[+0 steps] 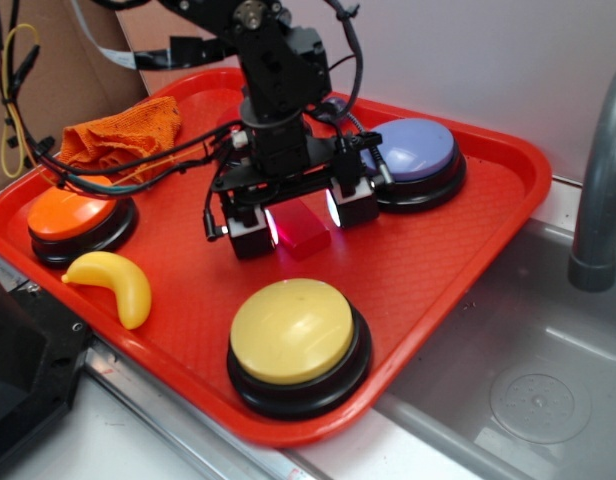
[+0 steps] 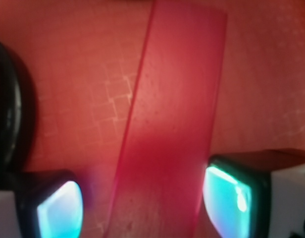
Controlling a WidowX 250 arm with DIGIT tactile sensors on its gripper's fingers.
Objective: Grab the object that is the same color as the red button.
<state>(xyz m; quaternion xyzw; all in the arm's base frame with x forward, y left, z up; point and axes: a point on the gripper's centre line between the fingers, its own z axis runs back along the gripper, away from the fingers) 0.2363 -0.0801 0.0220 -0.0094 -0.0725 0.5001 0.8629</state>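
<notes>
Gripper (image 1: 300, 218) is lowered over the red tray (image 1: 468, 250), jaws spread open; the red block (image 1: 303, 228) is seen lying on the tray between the lit pads (image 2: 227, 198), a gap visible on the left side. Beyond the jaws, a purple button (image 1: 416, 152), yellow button (image 1: 293, 332), orange button (image 1: 70, 215), toy banana (image 1: 116, 284) and orange cloth (image 1: 123, 134) are noted.

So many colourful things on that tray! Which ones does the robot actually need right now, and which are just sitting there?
Needed: red block, pincer open around it.

Just sitting there: yellow button, orange button, purple button, banana, orange cloth, red tray. No red button visible.
</notes>
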